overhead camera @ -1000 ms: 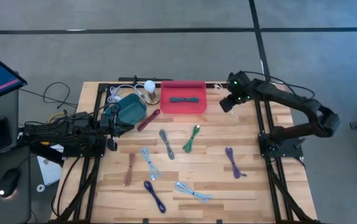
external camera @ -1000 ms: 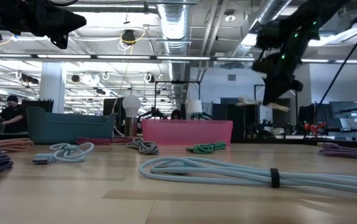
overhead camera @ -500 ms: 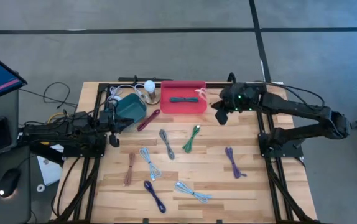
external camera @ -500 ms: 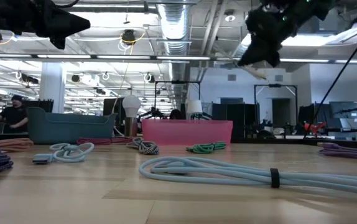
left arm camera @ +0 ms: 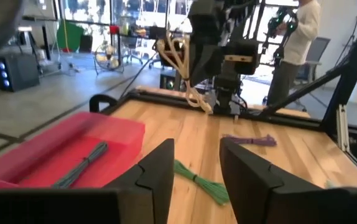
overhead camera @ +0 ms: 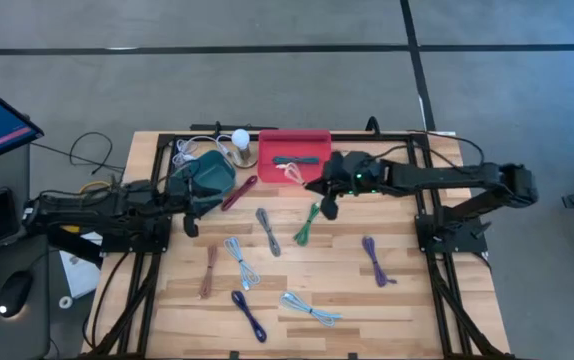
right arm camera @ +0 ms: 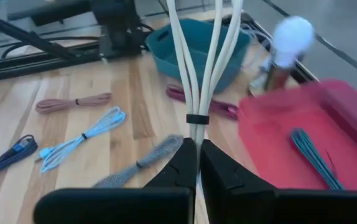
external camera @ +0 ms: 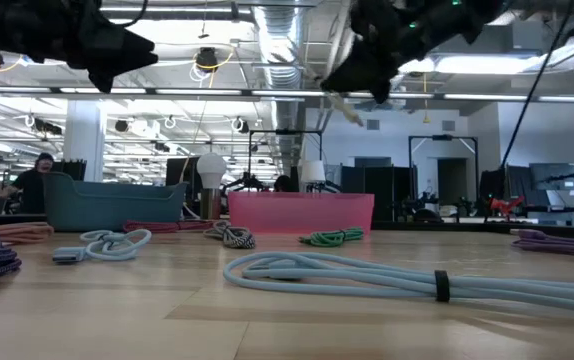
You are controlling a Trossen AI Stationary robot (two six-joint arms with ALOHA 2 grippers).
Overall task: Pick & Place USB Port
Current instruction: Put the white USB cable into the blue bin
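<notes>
A cream USB cable bundle (overhead camera: 292,172) hangs in the air over the front middle of the red tray (overhead camera: 267,150), with my right gripper (overhead camera: 325,190) shut on it. A dark grey-green cable (overhead camera: 292,160) lies in the tray. In the low view the cream cable (external camera: 345,105) dangles high above the table. My left gripper (left arm camera: 196,168) stands open with nothing between its fingers, beside the teal bin (overhead camera: 207,175) at the table's left. My right gripper pinches the cream cable's strands (right arm camera: 195,134) between its two fingers, a little behind the bundle's black tie (right arm camera: 195,118). The fingers come from the table's right, along the bundle. The cable is lifted clear, its loops slack beyond the fingertips over the tray.
Several tied cables lie on the wood: green (overhead camera: 307,222), grey (overhead camera: 267,230), light blue (overhead camera: 242,262), purple (overhead camera: 375,260), brown (overhead camera: 209,272), dark blue (overhead camera: 249,313). A maroon cable (overhead camera: 237,192) lies by the bin. A white-bulbed lamp (overhead camera: 239,138) stands at the far edge.
My right gripper has carried the cream cable toward the table's left edge and a little toward the near edge, from right of the red tray to over its front middle. The cable has stayed clear of the table.
</notes>
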